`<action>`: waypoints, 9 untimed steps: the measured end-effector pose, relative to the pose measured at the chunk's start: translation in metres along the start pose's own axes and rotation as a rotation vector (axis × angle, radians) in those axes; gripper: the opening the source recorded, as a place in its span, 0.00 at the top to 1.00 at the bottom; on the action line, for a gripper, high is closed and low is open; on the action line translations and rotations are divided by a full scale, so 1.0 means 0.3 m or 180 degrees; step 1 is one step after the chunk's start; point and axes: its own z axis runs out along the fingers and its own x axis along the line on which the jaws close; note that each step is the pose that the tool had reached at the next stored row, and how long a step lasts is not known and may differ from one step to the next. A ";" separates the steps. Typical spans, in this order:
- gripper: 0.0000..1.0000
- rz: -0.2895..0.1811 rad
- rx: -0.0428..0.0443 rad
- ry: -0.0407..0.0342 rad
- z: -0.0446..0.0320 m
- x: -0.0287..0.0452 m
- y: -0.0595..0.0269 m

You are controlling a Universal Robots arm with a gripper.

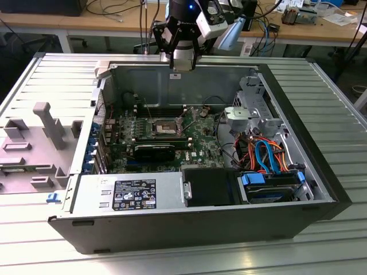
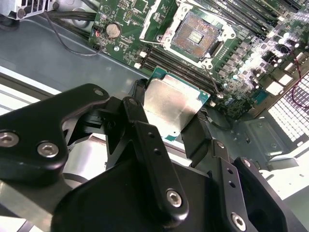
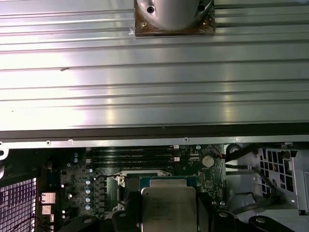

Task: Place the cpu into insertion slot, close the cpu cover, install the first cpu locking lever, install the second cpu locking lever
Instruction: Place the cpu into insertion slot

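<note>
Gripper (image 2: 172,111) is pinched on the cpu (image 2: 169,99), a black finger (image 2: 139,96) on each of two opposite edges, dull silver lid facing the camera in both wrist views. The green edge of the chip shows past the fingers.

- Exterior view: gripper hangs high over the far wall of the open computer case (image 1: 172,229), which lies on the ribbed metal counter (image 1: 57,252). The chip is in the air, touching nothing but the fingers.
- Insertion slot (image 2: 195,34) sits on the green motherboard (image 2: 120,14), its dark, gold-tinted contact field bare. Slot and chip are well apart.
- A thin lever wire (image 2: 211,77) stands by the socket, between it and the memory slots (image 2: 178,67).

Risks, as I judge them:
- The hold is on thin edges only, so a jolt could let the chip twist or slip out and fall onto the board.
- If the chip comes down skewed or rotated against the socket rim, a corner could land first and bend the contacts.
- The lever wire and the socket's metal frame stand close to the path, so a low or offset approach could snag a finger on them
</note>
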 end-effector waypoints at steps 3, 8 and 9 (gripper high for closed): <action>0.45 0.0000 0.0000 0.0000 0.001 0.000 0.000; 0.45 0.0000 0.0000 0.0000 0.015 0.000 -0.001; 0.45 0.0000 0.0000 0.0000 0.016 0.000 -0.001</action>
